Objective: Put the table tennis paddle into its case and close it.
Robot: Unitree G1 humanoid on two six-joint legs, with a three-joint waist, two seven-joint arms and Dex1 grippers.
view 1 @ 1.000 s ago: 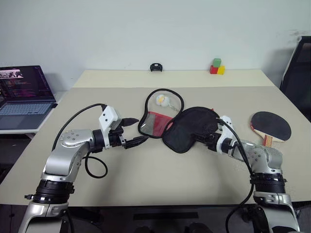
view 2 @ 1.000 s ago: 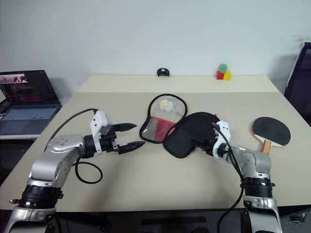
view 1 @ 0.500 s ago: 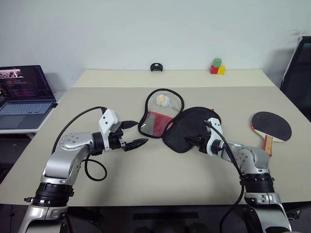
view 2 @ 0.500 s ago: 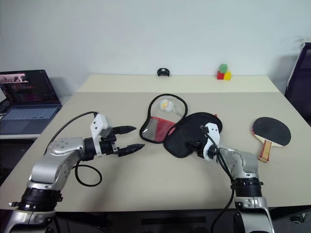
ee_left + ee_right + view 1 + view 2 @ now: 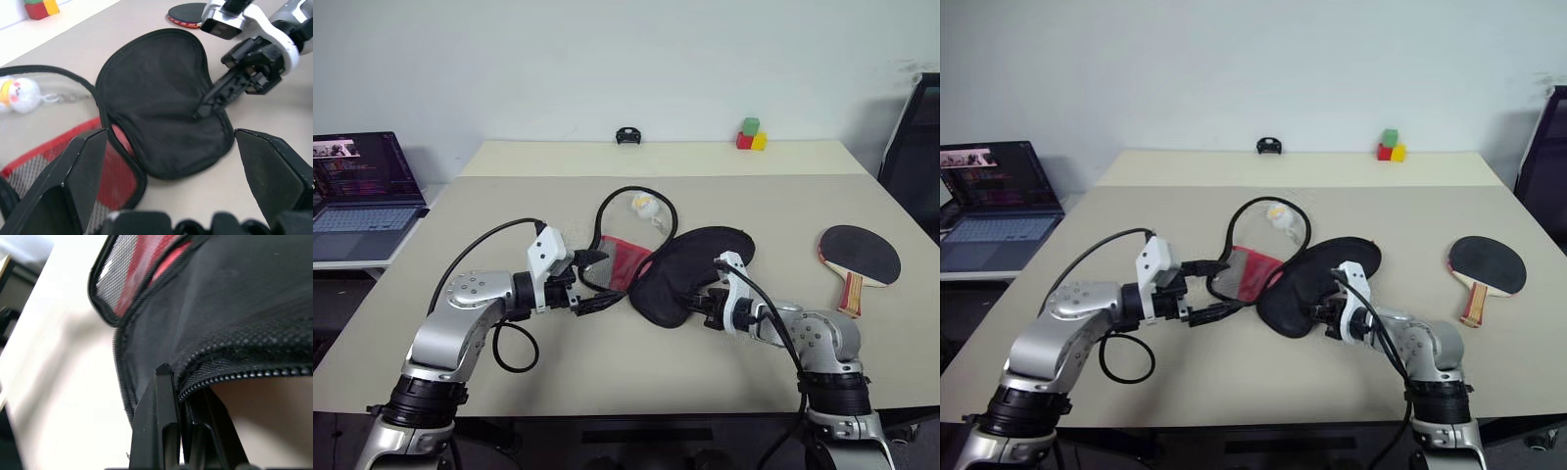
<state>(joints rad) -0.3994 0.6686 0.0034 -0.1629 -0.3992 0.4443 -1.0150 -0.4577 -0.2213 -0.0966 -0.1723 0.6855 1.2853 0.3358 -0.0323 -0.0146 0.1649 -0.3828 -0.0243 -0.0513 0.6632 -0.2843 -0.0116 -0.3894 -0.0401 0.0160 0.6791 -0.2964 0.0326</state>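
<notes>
Black woven fabric makes up the paddle-shaped soft case [image 5: 690, 274], which lies unzipped at the middle of the frame on the smooth beige bench [image 5: 607, 362]. Its other half, a grey mesh window over a red panel [image 5: 619, 262], fans out to the left of the black flap, rimmed by a toothed zip. The right gripper [image 5: 171, 396] has its jaws clenched on the zip-edged rim of the black flap, at the flap's lower right side. The left gripper [image 5: 590, 281] has its jaws spread wide, one finger on each side of the mesh half's near edge, not gripping it. A small round white-and-yellow charm [image 5: 643, 205] on a short chain lies inside the looped zip edge, above the mesh. The flat table tennis paddle [image 5: 858, 257], with a round black rubber face and a striped wooden handle, lies bare on the bench at the right of the frame, well apart from the case.
</notes>
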